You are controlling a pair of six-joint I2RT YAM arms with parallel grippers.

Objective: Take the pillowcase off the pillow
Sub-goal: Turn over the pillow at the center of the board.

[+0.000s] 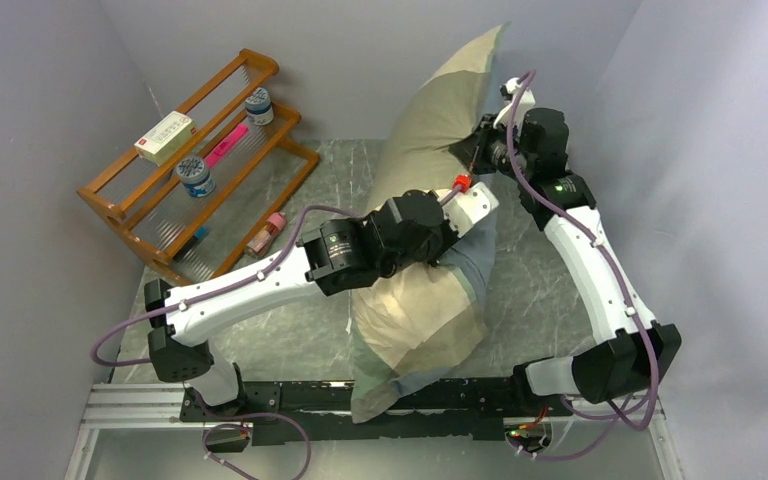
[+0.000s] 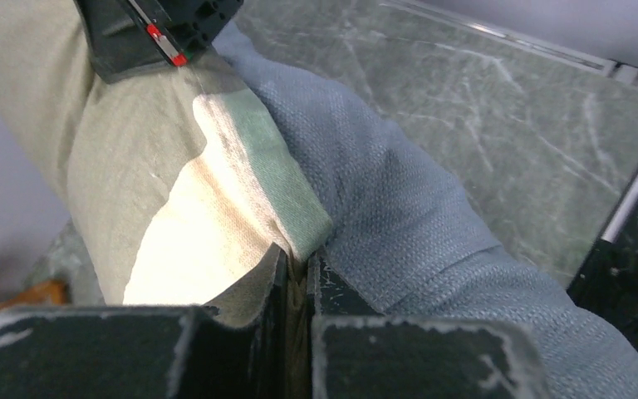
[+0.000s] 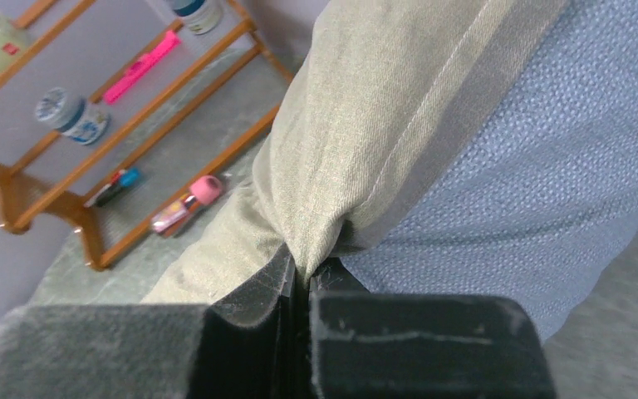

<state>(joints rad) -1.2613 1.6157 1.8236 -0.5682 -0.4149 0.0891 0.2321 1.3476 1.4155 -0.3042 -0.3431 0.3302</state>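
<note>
The pillowcase (image 1: 422,318), checked beige and olive on one face and blue-grey on the other, stands stuffed and bent from the table's near edge up to the back wall. The pillow is hidden inside it. My left gripper (image 1: 482,212) is shut on a fold of the cover at its right edge, halfway up. In the left wrist view that gripper (image 2: 302,263) pinches the green edge seam of the pillowcase (image 2: 415,208). My right gripper (image 1: 481,146) is shut on the cover higher up. The right wrist view shows the gripper (image 3: 302,275) clamping a bunched beige fold of the pillowcase (image 3: 399,125).
A wooden rack (image 1: 110,205) stands at the back left with a white box (image 1: 164,137), two jars (image 1: 195,174) and a pink item on it. A small pink-capped bottle (image 1: 265,235) lies on the marble table (image 1: 290,330) beside it. Grey walls close in both sides.
</note>
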